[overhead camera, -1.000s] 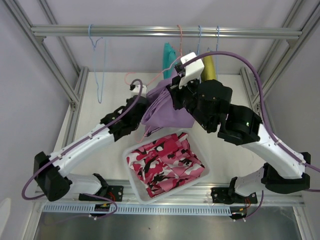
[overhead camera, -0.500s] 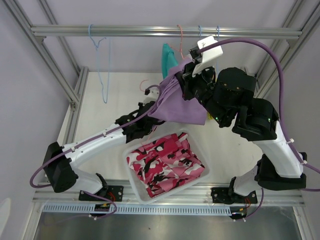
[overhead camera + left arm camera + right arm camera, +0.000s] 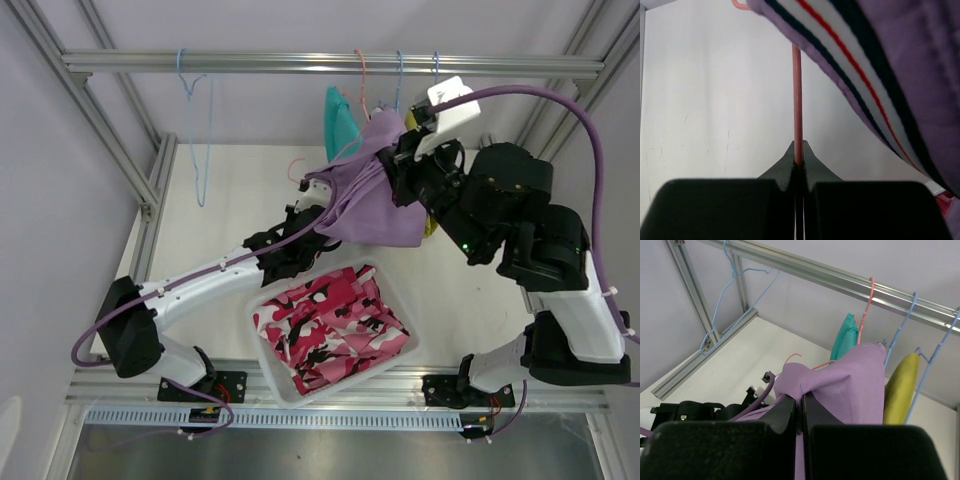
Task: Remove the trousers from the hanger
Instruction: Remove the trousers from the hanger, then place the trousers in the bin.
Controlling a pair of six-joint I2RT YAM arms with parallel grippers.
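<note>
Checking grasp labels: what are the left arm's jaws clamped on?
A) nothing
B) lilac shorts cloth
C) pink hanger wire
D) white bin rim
C: in the left wrist view the jaws are shut on the pink hanger wire, with the lilac shorts off to the side.

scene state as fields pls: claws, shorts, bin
left claw: shut on pink hanger wire
right claw: shut on a fold of lilac shorts
lilac shorts: draped over pink hanger, not yet off
teal shorts: hanging under rail
mustard shorts: hanging under rail
bin: holds red-white-black patterned shorts
</note>
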